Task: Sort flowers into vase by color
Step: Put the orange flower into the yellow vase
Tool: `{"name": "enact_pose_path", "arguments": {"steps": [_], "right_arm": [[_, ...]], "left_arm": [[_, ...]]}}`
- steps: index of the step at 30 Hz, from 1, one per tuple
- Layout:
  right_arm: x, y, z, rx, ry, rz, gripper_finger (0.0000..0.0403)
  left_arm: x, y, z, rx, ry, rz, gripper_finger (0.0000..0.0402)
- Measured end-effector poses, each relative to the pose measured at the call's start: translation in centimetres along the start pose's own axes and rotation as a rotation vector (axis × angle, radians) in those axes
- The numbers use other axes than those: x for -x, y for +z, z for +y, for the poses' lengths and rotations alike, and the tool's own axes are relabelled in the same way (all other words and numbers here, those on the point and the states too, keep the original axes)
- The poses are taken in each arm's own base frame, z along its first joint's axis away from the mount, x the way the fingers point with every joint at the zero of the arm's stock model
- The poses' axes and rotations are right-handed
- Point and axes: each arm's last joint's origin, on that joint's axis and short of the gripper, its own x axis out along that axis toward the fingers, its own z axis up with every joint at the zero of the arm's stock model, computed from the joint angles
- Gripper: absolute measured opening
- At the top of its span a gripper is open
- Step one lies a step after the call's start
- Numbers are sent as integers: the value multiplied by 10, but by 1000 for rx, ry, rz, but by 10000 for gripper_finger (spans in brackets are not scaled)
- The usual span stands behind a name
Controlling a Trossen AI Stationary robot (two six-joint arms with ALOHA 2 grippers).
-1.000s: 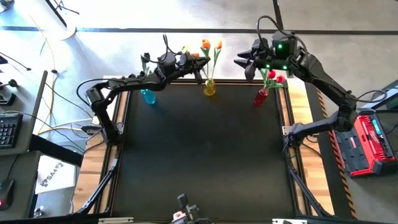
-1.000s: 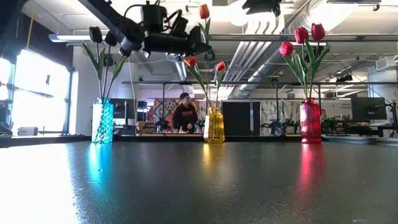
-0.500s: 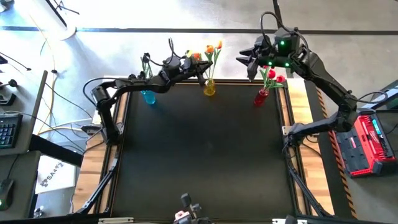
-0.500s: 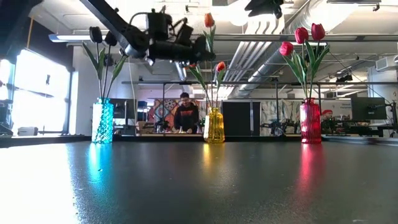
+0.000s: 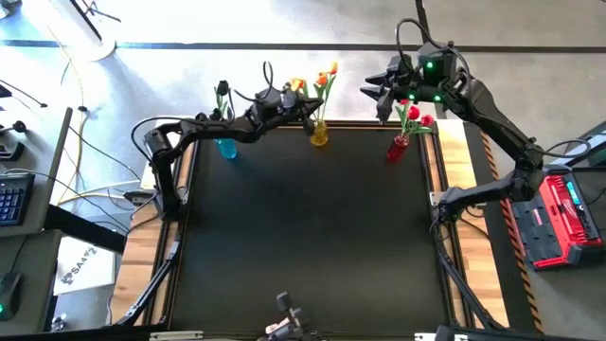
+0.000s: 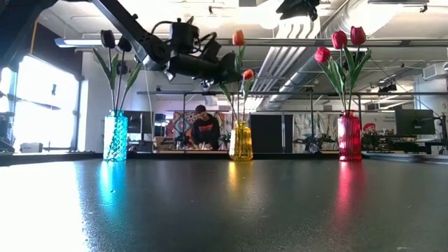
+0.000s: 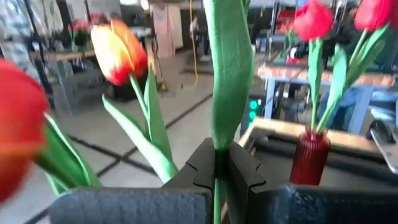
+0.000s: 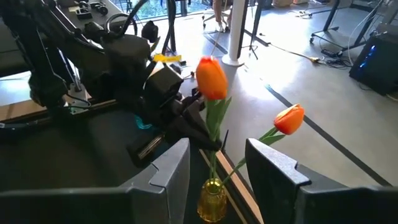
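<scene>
Orange tulip [image 6: 239, 38], clamped in left gripper [image 7: 220, 167], has shifted over yellow vase [image 6: 241, 141] at tabletop's far edge; insertion imminent. Right gripper [image 8: 217, 163] gapes empty.

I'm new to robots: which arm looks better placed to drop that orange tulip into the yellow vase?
Left: the left gripper already clamps the tulip's stem above the yellow vase; the right gripper hangs open, empty.

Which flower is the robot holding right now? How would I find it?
Look along the far edge of the black table for three vases; the yellow vase is the middle one. Just above it, the left gripper pinches one green stem. That orange tulip stands higher than the other orange one beside it, and only it is held.
</scene>
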Motion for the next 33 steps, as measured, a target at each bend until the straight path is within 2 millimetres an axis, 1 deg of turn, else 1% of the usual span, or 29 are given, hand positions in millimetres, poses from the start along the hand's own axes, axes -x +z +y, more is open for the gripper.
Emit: {"name": "enact_pose_path", "arguments": {"steps": [3, 6, 13, 16, 19, 22, 24, 29, 33], "right_arm": [[1, -1, -4, -2, -14, 1, 145], [2, -1, -7, -9, -12, -1, 145], [3, -1, -10, -32, 8, -3, 145], [3, -2, -9, -37, 9, -1, 145], [3, -2, -9, -48, 10, 7, 145], [3, -4, -9, -66, 12, 19, 145], [3, -4, -9, -69, 13, 26, 145], [3, -4, -9, -94, 31, 25, 145], [3, -4, -8, -86, 45, 24, 145]], "left_arm": [[0, -5, 0, 7, 0, 48, 12], [0, -6, 0, 34, 5, 67, 30], [0, -7, -4, 51, -2, 69, 96], [1, -3, -5, 64, -9, 64, 124], [0, 9, -7, 63, -24, 78, 145], [-4, 21, -10, 41, -35, 110, 156], [-7, 29, -10, 48, -45, 144, 160], [-11, 58, -8, 93, -90, 222, 161], [-12, 72, -8, 81, -106, 271, 161]]}}
